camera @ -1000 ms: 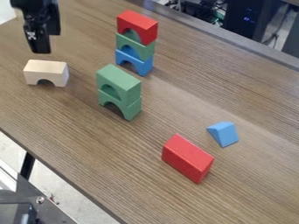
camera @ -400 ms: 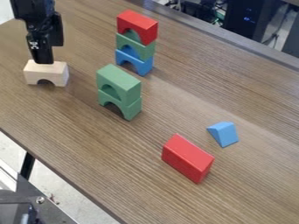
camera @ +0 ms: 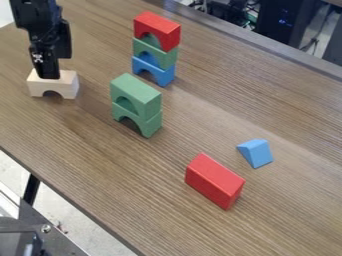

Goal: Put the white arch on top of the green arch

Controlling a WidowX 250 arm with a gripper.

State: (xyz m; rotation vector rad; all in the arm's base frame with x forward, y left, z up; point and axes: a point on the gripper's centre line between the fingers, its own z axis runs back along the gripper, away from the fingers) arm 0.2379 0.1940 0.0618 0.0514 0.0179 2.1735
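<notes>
The black gripper (camera: 48,76) is lower than in the earlier frames: it hung above the white arch (camera: 66,87) at first, and now its tip overlaps the arch's top in the view. It is open, not clamped on the arch. The white arch stands upright on the table (camera: 87,170), in the same spot as before. Near it, the upper green arch (camera: 136,91) still sits on the lower green arch (camera: 155,123). Behind this pair is the unchanged stack of red arch (camera: 159,27), green arch (camera: 165,57) and blue arch (camera: 165,76). Farther out, the blue wedge (camera: 257,152) and red block (camera: 212,181) keep their places, apart from each other
</notes>
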